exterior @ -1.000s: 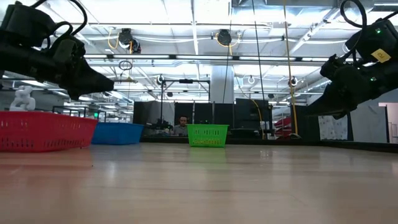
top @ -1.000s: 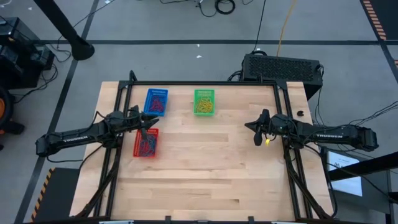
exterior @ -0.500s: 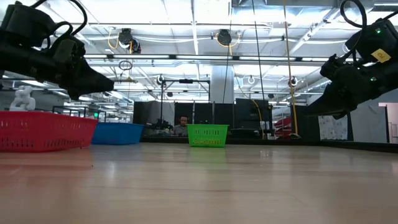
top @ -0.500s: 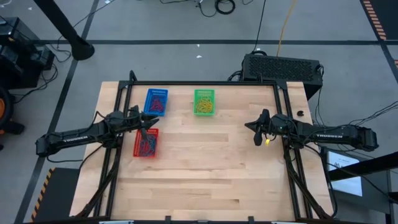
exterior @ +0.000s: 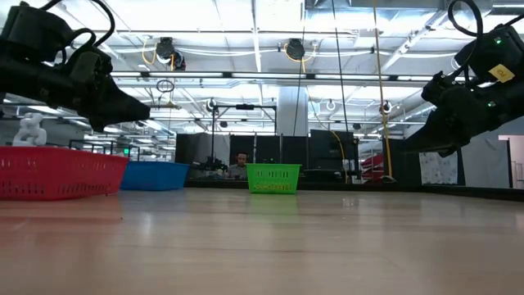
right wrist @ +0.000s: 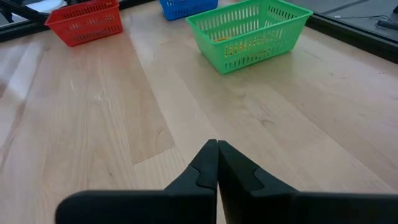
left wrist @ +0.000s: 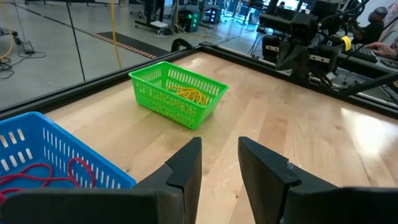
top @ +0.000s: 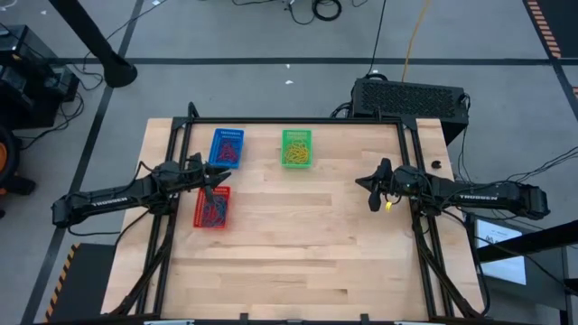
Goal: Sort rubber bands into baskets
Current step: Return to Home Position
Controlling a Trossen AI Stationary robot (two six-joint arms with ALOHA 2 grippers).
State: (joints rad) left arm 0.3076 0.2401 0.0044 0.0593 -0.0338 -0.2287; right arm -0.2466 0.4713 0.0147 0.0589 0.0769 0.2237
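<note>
The left gripper (top: 214, 184) hangs in the air at the table's left side, over the gap between the blue basket (top: 227, 132) and the red basket (top: 211, 226). Its two dark fingers (left wrist: 186, 165) stand spread with a clear gap between them, and nothing sits in that gap. From table height it hovers well clear of the wood, above the red basket's rim.

The right gripper (top: 372, 188) waits at the table's right side, also raised, pointing in toward the middle. Its fingers (right wrist: 208, 163) are pressed flat together, tip to tip, with nothing pinched.

The three baskets stand in the far left part of the table (top: 298, 253). The blue basket and the green basket (top: 296, 132) are side by side but apart near the back edge, and the red one is just in front of the blue one. The yellow rubber bands (top: 295, 155) lie heaped in the green basket. The red rubber bands (left wrist: 37, 175) curl on the floor of the blue basket. The red basket holds a tangle of bands (top: 213, 208) that looks mostly blue from above. Behind the table's back right corner sits a black box with a grille (top: 408, 95).
</note>
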